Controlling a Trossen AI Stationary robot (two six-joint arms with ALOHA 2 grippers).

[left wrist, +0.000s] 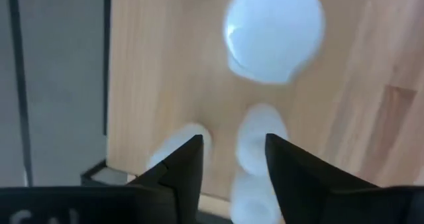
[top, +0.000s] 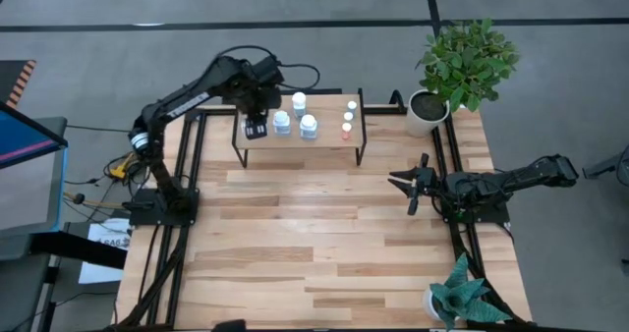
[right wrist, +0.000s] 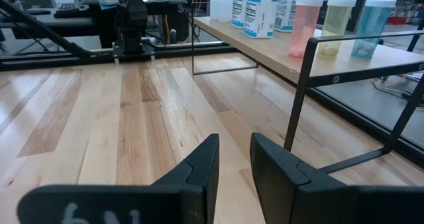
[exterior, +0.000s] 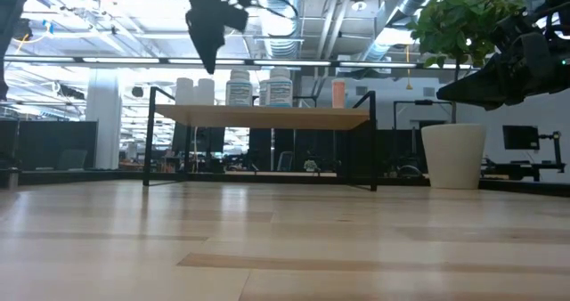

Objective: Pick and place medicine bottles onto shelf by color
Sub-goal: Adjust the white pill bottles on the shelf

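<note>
A grasping step is judged to be under way. All bottles in sight stand on the shelf (top: 334, 140); none is seen on the table (top: 324, 244).

The left gripper (top: 256, 129) hangs over the shelf's left end, pointed straight down. In the left wrist view its fingers (left wrist: 185, 168) are apart and hold nothing, with two small whitish bottles (left wrist: 262, 141) directly below them and a larger white cap (left wrist: 275, 28) beyond. In the low view the gripper is clear above the bottle tops (no contact is visible).

On the shelf, the white bottles (top: 300, 102) are grouped left of centre. The tinted bottles (right wrist: 306, 25) stand in a row at the right end: pink-orange, yellowish-green (right wrist: 338, 25) and pale blue (right wrist: 371, 25), just beside one another in the right wrist view.

The next move is judged to call for a straight descent of the left arm, since any sideways drift could topple the small bottles beneath it.

The right gripper (top: 411, 184) waits low at the table's right side, well apart from the shelf. Its fingers (right wrist: 199, 168) are slightly parted and empty, aimed across the open table toward the left arm's base.
</note>
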